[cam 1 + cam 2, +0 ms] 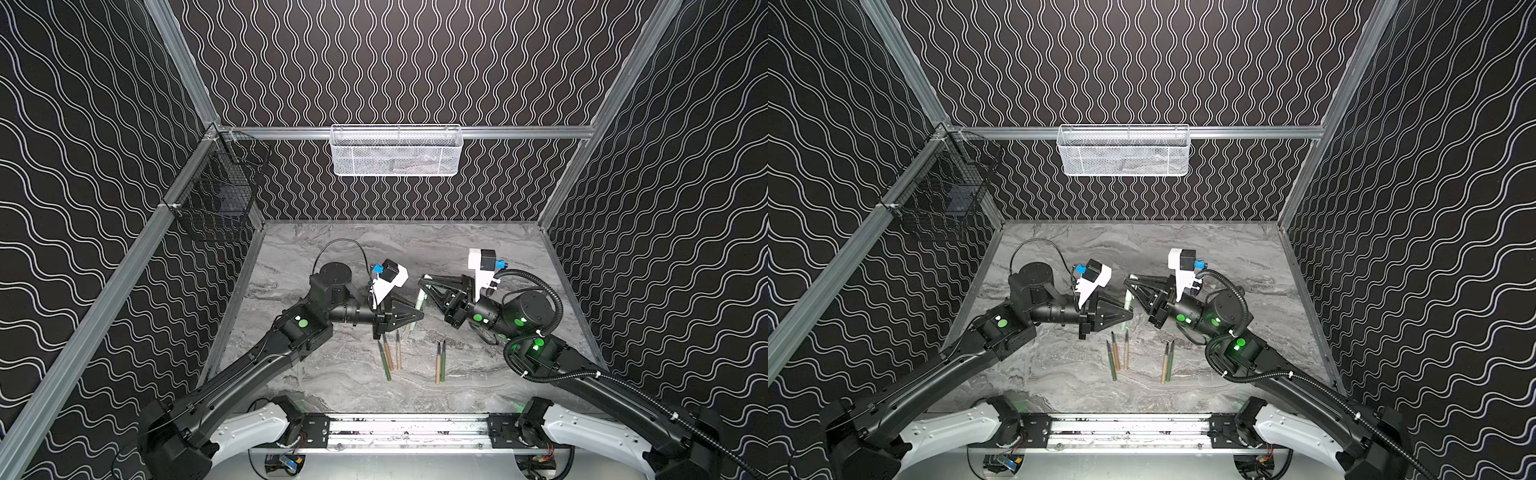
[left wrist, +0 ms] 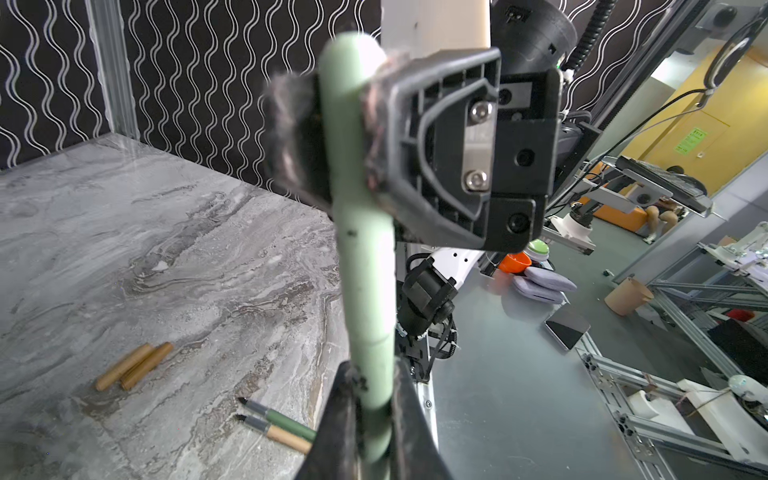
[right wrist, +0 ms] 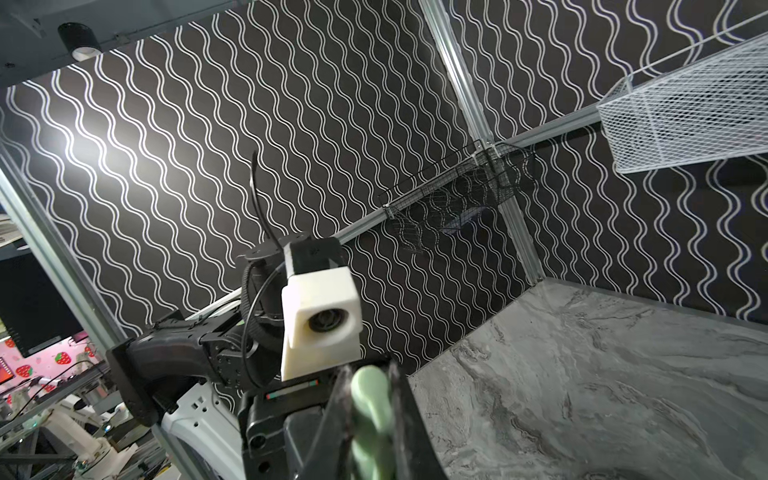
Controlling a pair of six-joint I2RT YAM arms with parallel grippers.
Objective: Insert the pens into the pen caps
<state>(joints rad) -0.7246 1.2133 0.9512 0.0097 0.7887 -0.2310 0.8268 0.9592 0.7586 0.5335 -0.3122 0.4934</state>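
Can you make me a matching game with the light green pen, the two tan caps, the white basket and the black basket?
Things:
1. light green pen
2. two tan caps
3. white basket
4. black basket

Where:
A. hanging on the left side
B. lying side by side on the table
C. hanging at the back
D. held up in the air

Pairs: 1-D, 2-B, 3-C, 4-A

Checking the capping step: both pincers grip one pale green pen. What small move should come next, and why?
Probably open the right pincer and back it off. Both it and the left pincer are shut on the same pale green pen, and only a thin seam crosses it with no gap, so it looks fully capped; the left can then lay it down.
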